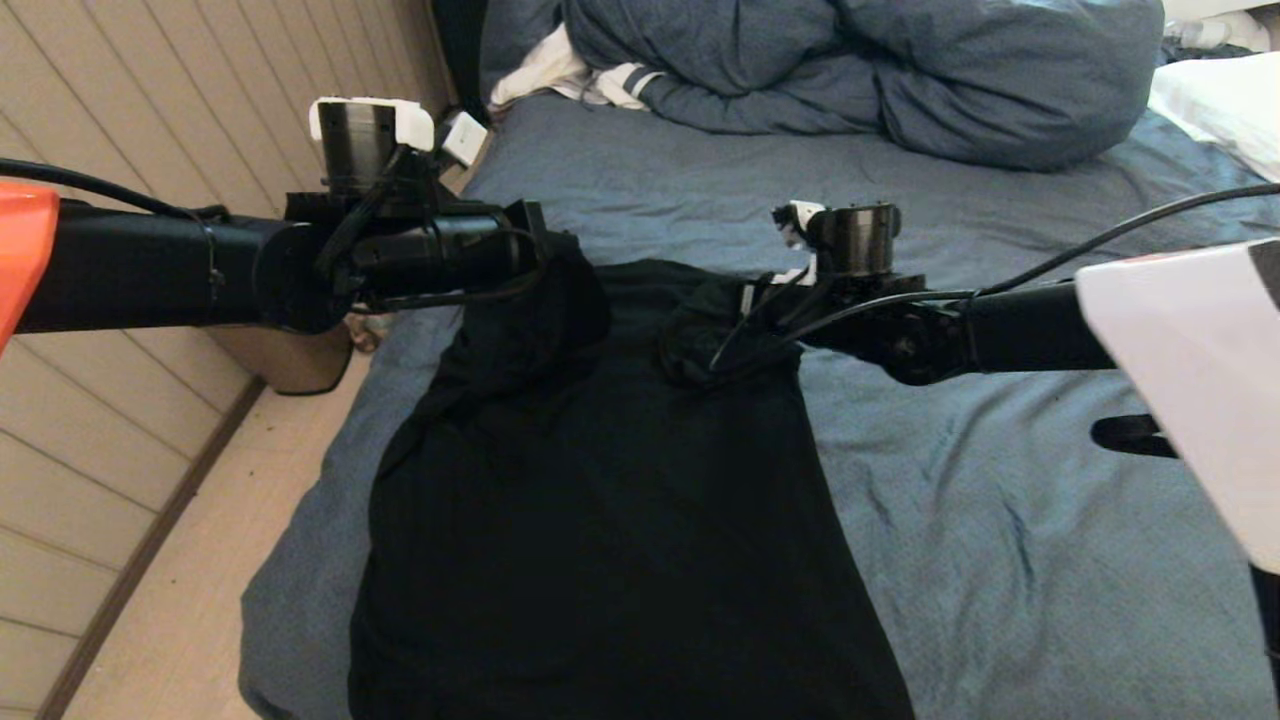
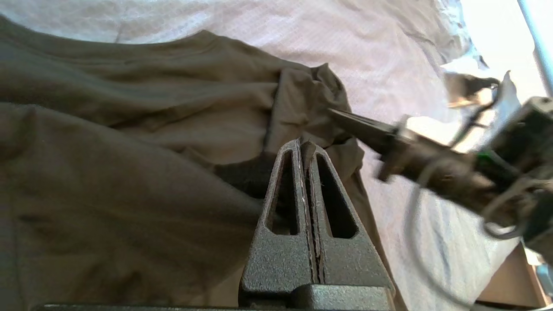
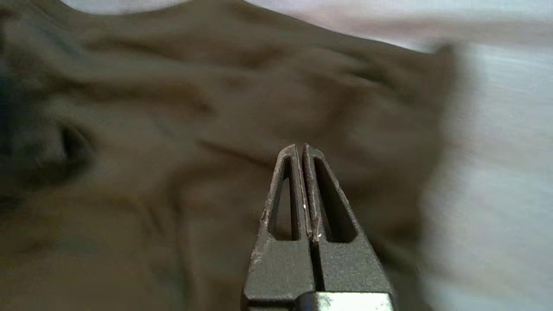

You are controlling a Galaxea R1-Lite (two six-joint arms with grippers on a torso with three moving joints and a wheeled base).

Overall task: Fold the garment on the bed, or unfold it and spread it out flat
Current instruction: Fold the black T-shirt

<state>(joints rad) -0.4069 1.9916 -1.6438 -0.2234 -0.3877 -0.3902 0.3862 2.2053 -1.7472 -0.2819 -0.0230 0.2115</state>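
Note:
The garment (image 1: 620, 520), a black T-shirt with its plain side showing, lies lengthwise on the bed (image 1: 1000, 520), hem toward me. Its far end is raised at one point. My left gripper (image 1: 562, 262) is shut on the left shoulder part, and cloth hangs from it in a peak. In the left wrist view that gripper (image 2: 302, 144) pinches a thin fold of the garment (image 2: 129, 181). My right gripper (image 1: 700, 335) is shut and empty over a bunched right shoulder part. In the right wrist view the gripper (image 3: 301, 149) stands over blurred cloth (image 3: 173, 129).
A bunched blue duvet (image 1: 850, 70) fills the far end of the bed, with a white striped cloth (image 1: 590, 80) beside it. A white pillow (image 1: 1220, 100) lies far right. The panelled wall (image 1: 100, 450), the floor (image 1: 200, 580) and a bin (image 1: 290, 355) border the bed's left edge.

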